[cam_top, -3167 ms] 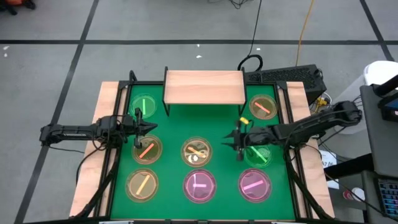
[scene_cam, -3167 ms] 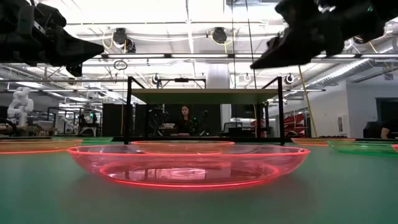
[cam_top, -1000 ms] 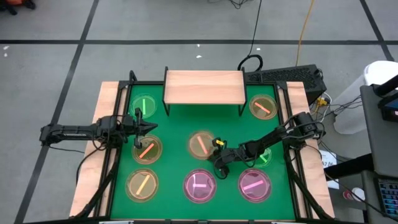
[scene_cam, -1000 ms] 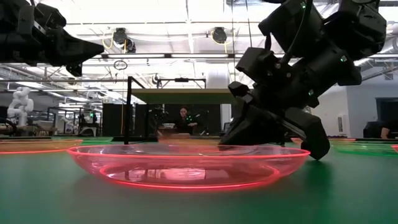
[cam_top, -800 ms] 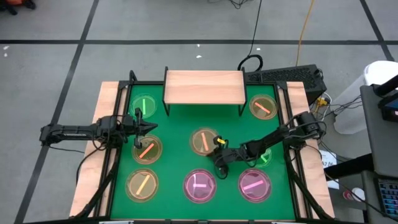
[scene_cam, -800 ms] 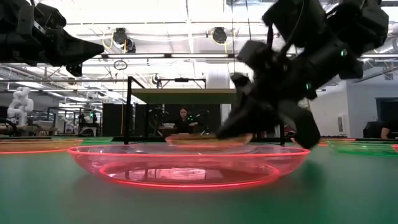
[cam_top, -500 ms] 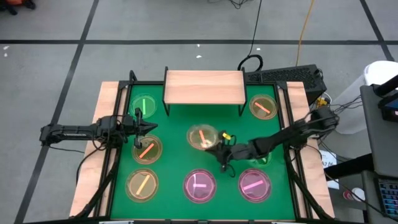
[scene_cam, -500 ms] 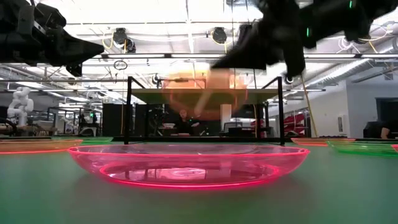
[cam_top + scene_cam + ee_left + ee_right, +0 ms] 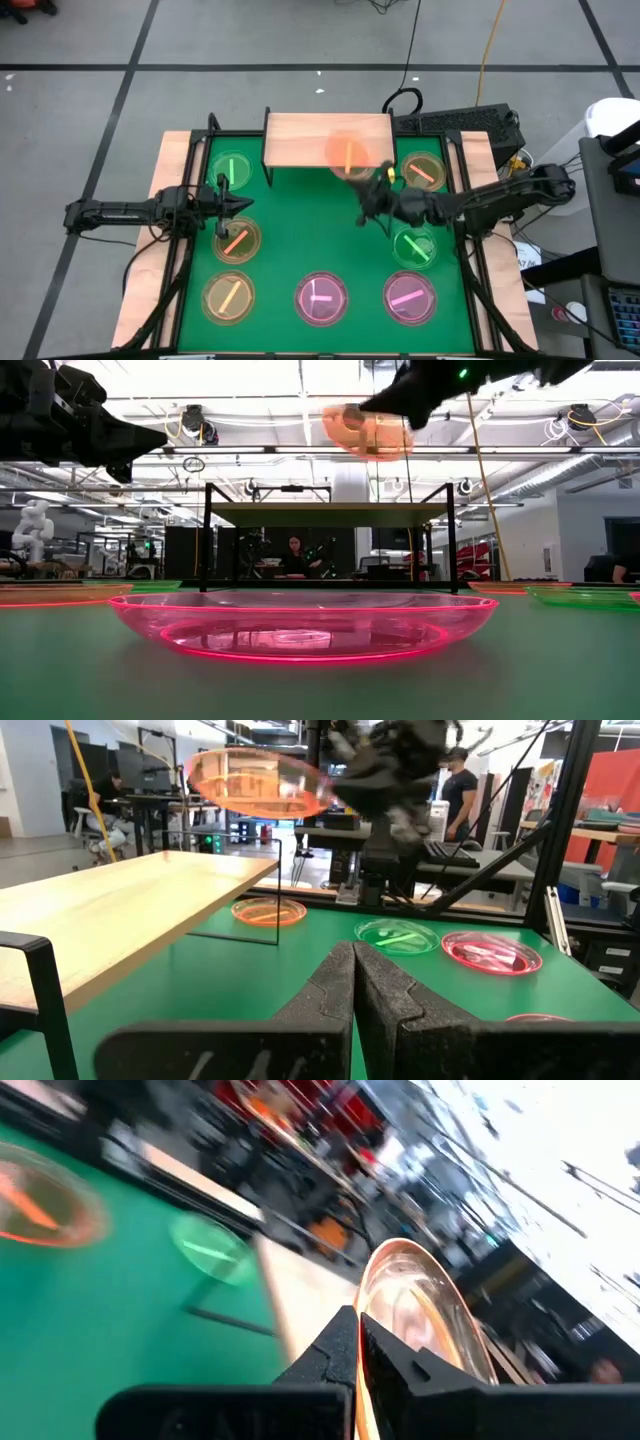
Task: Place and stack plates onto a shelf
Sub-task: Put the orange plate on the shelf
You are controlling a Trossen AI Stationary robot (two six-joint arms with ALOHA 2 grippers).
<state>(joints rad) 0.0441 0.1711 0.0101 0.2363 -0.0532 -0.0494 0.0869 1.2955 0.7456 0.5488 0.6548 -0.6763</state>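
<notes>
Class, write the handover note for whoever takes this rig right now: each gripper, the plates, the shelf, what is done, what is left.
Right gripper: shut on an amber plate, held in the air above the right end of the shelf.
Left gripper: shut, empty, waiting at the table's left side over another amber plate.
Done: nothing rests on the shelf yet.
Left: set this plate down, then bring and stack the seven on the table.

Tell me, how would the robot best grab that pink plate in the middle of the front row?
Probably by its raised rim: the pink plate lies flat and shallow on the table, so the end effector should drop from above, one finger inside the rim and one outside, at any clear edge.
</notes>
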